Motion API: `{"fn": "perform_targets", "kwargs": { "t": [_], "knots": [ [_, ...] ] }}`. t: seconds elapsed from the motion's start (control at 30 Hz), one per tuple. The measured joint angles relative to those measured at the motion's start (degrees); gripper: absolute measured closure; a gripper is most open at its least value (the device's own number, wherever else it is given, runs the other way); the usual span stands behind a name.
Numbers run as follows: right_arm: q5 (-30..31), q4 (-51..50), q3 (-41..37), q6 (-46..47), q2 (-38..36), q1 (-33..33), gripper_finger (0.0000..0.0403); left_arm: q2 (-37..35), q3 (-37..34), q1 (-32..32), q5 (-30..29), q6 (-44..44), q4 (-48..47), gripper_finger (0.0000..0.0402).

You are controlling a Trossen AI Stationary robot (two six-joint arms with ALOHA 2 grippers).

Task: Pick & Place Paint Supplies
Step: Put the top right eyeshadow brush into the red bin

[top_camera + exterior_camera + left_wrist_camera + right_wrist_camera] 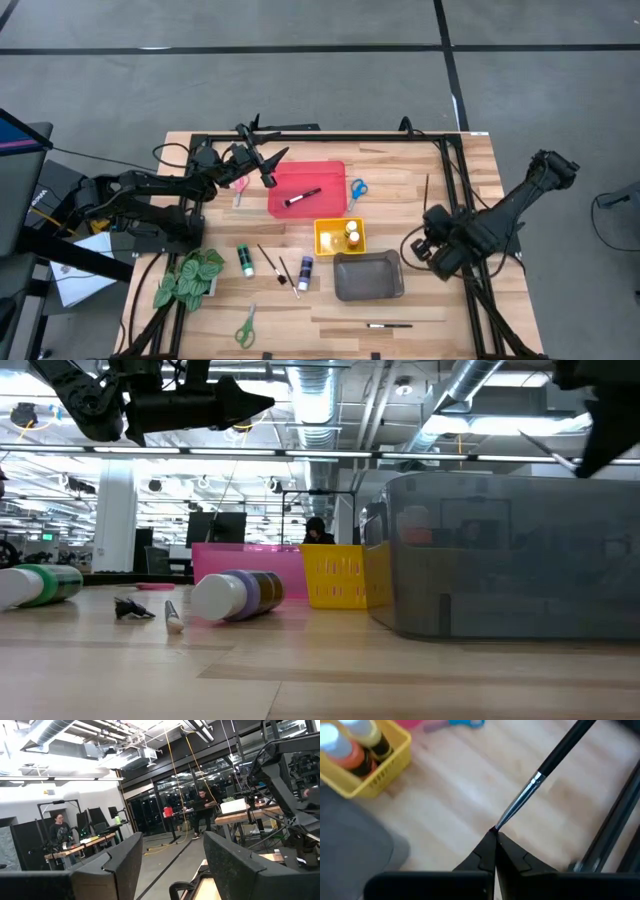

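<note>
Right pincer [495, 832] shut, nipping paintbrush [540, 775] by bristle tip, above bare counter [450, 795] at 3 o'clock of yellow tray [370, 782]. Left pincer [268, 165] half open, empty, above red tray [325, 200] rim, 10 o'clock. Risk: brush may swing or slip from tip-only hold.

Even overhead light, soft shadows on the table [420, 300]; ceiling strip lights [300, 452] glare; grey tray [510, 555] looms blurred; bottles [350, 745] beyond right tool [495, 834] unfocused.

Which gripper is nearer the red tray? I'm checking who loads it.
Left. The left gripper hovers at the red tray's left edge; the right gripper sits well off its right side.
</note>
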Motion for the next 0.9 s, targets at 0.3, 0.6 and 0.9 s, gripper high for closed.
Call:
{"fn": "perform_targets", "kwargs": {
  "t": [0.3, 0.6, 0.9],
  "knots": [
    [9.5, 5.0, 0.0, -25.4, -2.1, -9.7, 0.0403, 0.0, 0.0, 0.0, 0.0, 0.0, -3.1, 0.0198],
    [17.8, 18.8, 0.0, -52.1, 0.8, -18.1, 0.0403, 0.0, 0.0, 0.0, 4.4, -0.8, -7.9, 0.0198],
    [18.1, 38.4, 0.0, -76.9, 7.3, -25.5, 0.0403, 0.0, 0.0, 0.0, 17.5, -11.5, -8.0, 0.0198]
  ]
}}
